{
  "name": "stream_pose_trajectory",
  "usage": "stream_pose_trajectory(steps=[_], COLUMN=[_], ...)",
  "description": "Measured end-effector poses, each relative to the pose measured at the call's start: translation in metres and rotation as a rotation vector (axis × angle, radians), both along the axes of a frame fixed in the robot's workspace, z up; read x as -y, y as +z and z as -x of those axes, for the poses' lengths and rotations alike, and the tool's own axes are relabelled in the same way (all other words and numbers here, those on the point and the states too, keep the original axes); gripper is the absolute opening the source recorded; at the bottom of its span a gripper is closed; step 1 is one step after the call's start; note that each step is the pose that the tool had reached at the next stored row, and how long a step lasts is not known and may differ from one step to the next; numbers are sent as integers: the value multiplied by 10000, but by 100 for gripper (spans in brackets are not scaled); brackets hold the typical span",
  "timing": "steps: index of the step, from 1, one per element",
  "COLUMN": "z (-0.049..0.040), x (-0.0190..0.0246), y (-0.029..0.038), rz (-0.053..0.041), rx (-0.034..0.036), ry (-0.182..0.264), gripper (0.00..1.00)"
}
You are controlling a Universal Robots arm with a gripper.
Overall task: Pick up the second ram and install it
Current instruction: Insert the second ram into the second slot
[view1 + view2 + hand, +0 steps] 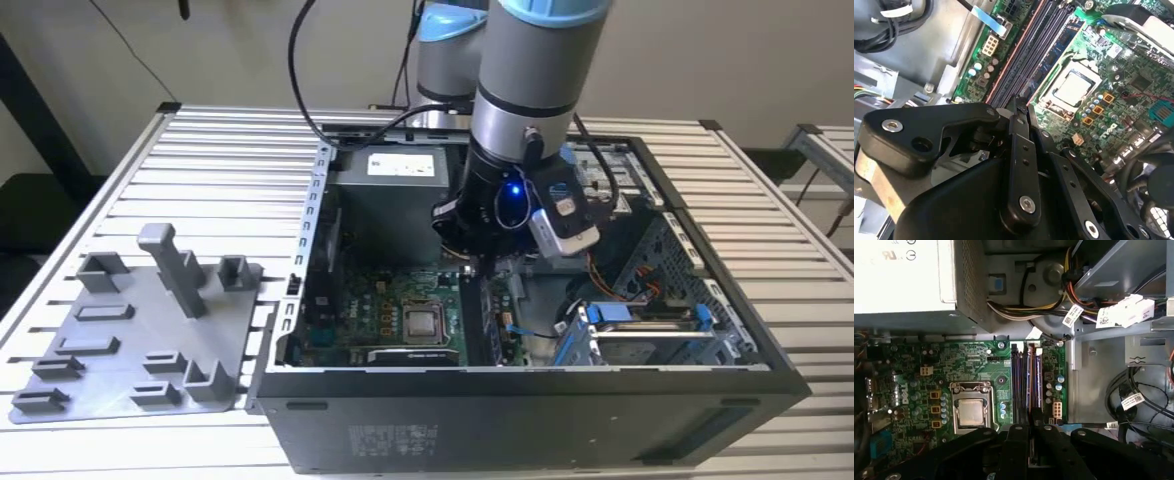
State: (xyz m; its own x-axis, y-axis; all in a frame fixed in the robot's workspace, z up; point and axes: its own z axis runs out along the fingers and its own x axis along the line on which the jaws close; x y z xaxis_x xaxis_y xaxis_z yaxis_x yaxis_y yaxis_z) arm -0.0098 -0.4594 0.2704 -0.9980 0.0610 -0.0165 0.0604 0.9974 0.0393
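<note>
Fixture plate [134,340]: lying on the tabletop [240,150] at the exterior view's left
End effector [1019,117]: hanging inside the computer case [534,400]; fingers narrowed on the second ram [1032,385], edge-on over the motherboard [974,365] slots
Handling: looking light, stiff, fragile (best gripped by its long edges, not chips)
</note>
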Motion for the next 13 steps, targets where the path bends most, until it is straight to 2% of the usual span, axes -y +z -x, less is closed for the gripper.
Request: stream_pose_trajectory(steps=[13], z=[43], x=[69], y=[-225], rz=[0], rx=[-1], ry=[-43], gripper=[14])
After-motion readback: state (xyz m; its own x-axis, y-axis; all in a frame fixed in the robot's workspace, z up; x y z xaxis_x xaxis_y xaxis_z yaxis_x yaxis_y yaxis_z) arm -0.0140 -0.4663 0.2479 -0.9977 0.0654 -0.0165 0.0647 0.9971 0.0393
